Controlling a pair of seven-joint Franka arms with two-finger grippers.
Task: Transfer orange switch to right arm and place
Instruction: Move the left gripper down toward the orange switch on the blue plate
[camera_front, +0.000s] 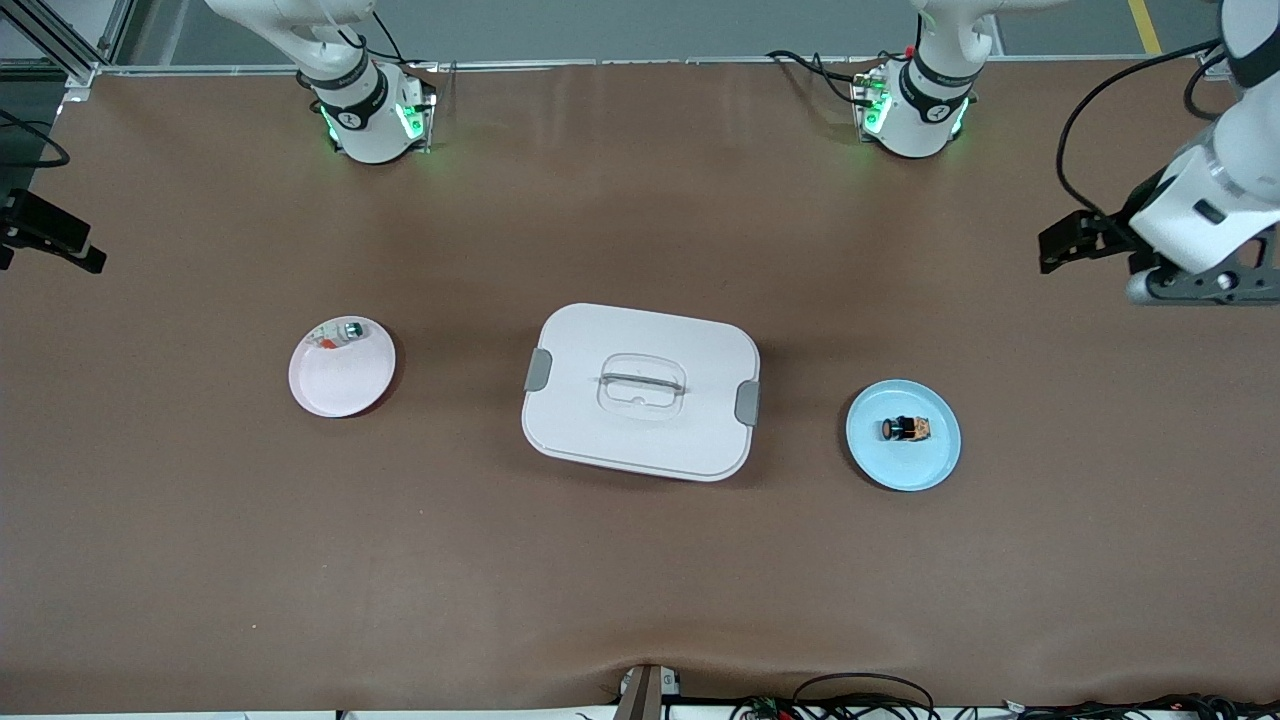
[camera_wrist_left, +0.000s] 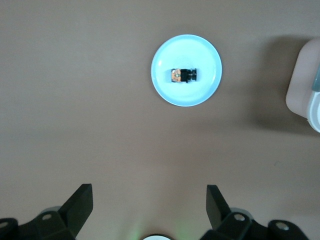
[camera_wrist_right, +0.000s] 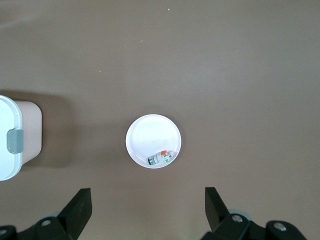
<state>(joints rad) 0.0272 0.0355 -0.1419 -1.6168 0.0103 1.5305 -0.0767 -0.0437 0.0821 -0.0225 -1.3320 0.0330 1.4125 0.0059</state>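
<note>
The orange switch (camera_front: 905, 429), a tiny black block with an orange button end and a tan side, lies on a light blue plate (camera_front: 880, 470) toward the left arm's end of the table. It also shows in the left wrist view (camera_wrist_left: 183, 75) on that plate (camera_wrist_left: 165, 92). My left gripper (camera_wrist_left: 150, 200) is open and empty, high over bare table; in the front view it (camera_front: 1195, 283) hangs at the left arm's edge. My right gripper (camera_wrist_right: 148, 200) is open and empty, high over the table's other end, with only a black part (camera_front: 45, 240) in the front view.
A white lidded box with grey latches (camera_front: 640, 390) stands mid-table between the two plates. A pale pink plate (camera_front: 340, 385) toward the right arm's end holds a whitish piece with a green tip (camera_front: 338, 336), also seen in the right wrist view (camera_wrist_right: 160, 159).
</note>
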